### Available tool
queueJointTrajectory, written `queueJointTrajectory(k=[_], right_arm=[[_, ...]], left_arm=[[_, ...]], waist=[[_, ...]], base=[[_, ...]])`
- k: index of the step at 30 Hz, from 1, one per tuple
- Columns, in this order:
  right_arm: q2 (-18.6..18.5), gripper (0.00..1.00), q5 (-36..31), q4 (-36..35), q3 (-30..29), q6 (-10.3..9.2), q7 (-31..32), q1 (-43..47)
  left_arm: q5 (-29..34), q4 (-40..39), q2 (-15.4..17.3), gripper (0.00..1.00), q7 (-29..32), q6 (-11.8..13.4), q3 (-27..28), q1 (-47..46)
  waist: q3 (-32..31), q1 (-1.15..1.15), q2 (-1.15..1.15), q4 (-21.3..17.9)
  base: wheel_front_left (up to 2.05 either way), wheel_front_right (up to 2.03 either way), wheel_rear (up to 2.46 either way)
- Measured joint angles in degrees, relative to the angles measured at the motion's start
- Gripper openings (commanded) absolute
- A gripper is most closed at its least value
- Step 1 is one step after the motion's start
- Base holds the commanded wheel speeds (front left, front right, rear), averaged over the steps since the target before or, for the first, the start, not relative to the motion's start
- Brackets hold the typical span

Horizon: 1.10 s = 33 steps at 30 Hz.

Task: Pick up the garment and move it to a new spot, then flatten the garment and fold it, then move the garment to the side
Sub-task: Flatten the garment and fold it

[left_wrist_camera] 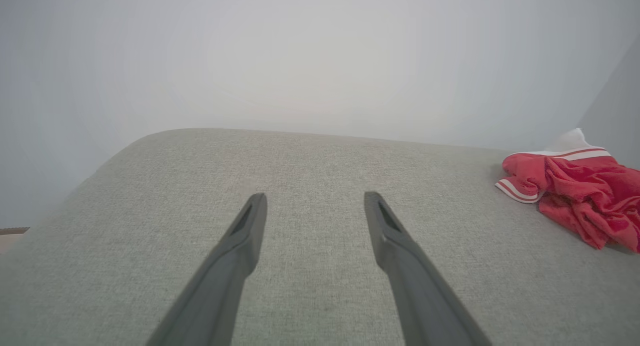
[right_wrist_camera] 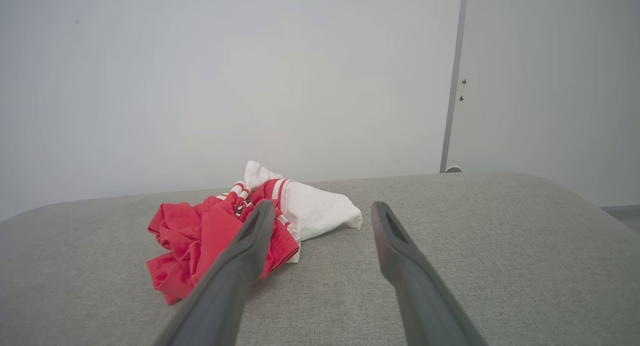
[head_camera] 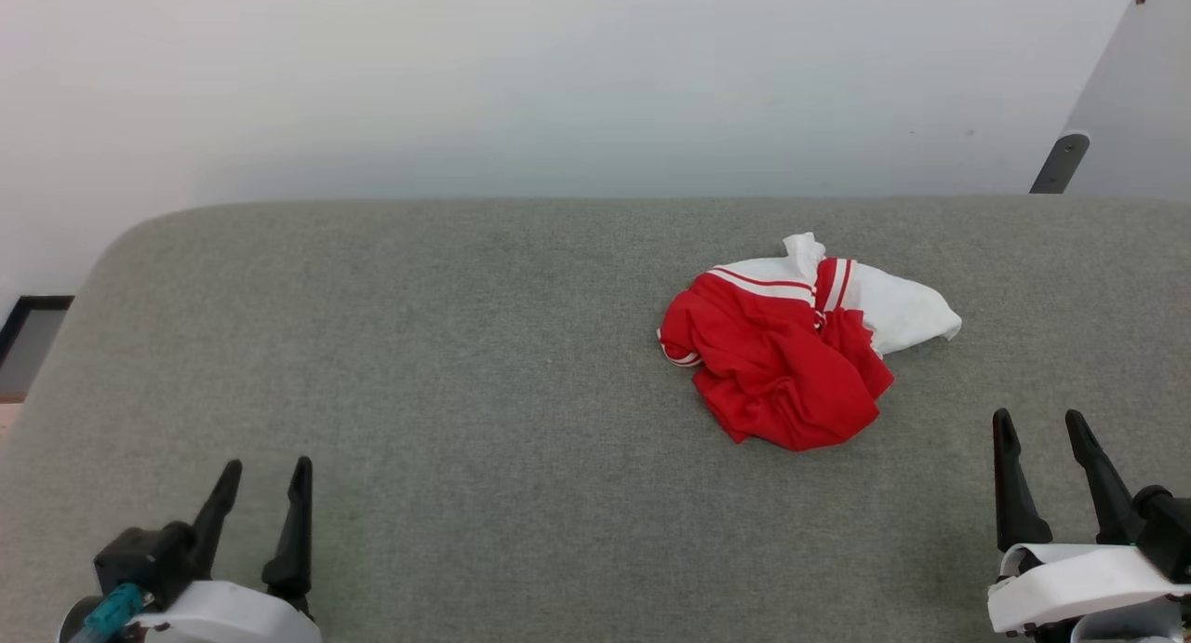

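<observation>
My left end effector (head_camera: pixel 267 464) and right end effector (head_camera: pixel 1037 416), each two long dark fingers on a white wrist, sit empty over the near edge of the grey, fabric-covered padded counter (head_camera: pixel 465 345). I judge from this that the first step, the pick-up, is not yet begun.

The next move, as I read it, belongs to my left arm, though the right is the nearer one. It calls for a reach toward 2 o'clock, a descent onto the highest bunch of cloth, and a pinch deep enough to lift the whole bundle rather than one loose layer. The fabric looks soft and limp, so I expect it to trail and unfurl as it rises.

As for pose, my left end effector rests at 7 o'clock in the head view and my right at 5 o'clock. Both point away from me and lie low and nearly level with the counter. Both have their fingers spread apart with nothing between them.

Beyond them lies the garment (head_camera: pixel 791 354), a red jersey T-shirt with white sleeves and red-and-white striped trim. It is crumpled in a heap at about 2 o'clock from the counter's middle, well apart from my left fingers and nearer my right. Any lettering is buried in the folds. Farthest off stands a plain pale wall (head_camera: pixel 558 85).
</observation>
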Motion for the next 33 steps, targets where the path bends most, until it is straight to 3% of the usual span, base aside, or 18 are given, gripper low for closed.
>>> queueJointTrajectory(k=[4, 7, 15, 19, 22, 28, 33], right_arm=[[0.14, 1.00, 0.00, -0.03, 0.29, 0.00, -0.01, -0.36], [0.34, 1.00, 0.01, -0.52, 0.27, 0.00, -0.01, -0.71], [2.79, 1.00, 0.64, -1.45, 3.53, 0.00, -0.09, -5.64], [3.60, 1.00, 1.76, -1.76, 4.22, 0.00, -0.10, -8.32], [3.85, 1.00, 2.72, -2.25, 4.88, 0.02, -0.11, -10.46], [3.81, 1.00, 8.20, -2.56, 6.41, 0.01, -0.23, -11.16], [3.83, 1.00, 10.82, -3.08, 7.76, 0.01, -0.23, -11.55]], left_arm=[[0.44, 0.36, -0.12, 1.00, 0.00, -0.31, -1.35, -0.23], [1.66, 1.21, 1.03, 1.00, 0.58, -0.51, -6.31, -3.04], [-2.65, 0.30, 8.39, 1.00, 10.28, -0.57, -24.60, -26.83], [-11.68, 1.56, 10.89, 1.00, 18.66, -0.58, -35.61, -40.77], [-21.02, 4.57, 12.06, 1.00, 27.37, -0.58, -40.76, -49.71], [-38.08, 12.37, 10.87, 1.00, 46.88, -0.58, -45.29, -60.84], [-42.62, 18.44, 9.18, 1.00, 55.33, -0.58, -46.89, -66.85]], waist=[[0.40, 0.00, 0.00, -0.55], [1.06, 0.00, 0.00, -0.93], [5.37, 0.00, 0.00, -3.70], [8.53, 0.00, 0.00, -6.28], [11.15, 0.00, 0.00, -8.54], [15.33, 0.00, 0.00, -14.32], [18.33, 0.00, 0.00, -18.89]], base=[[0.00, 0.00, 0.00], [0.00, 0.00, 0.00], [0.00, 0.00, 0.00], [0.00, 0.00, 0.00], [0.00, 0.00, 0.00], [0.00, 0.00, 0.00], [0.00, 0.00, 0.00]])
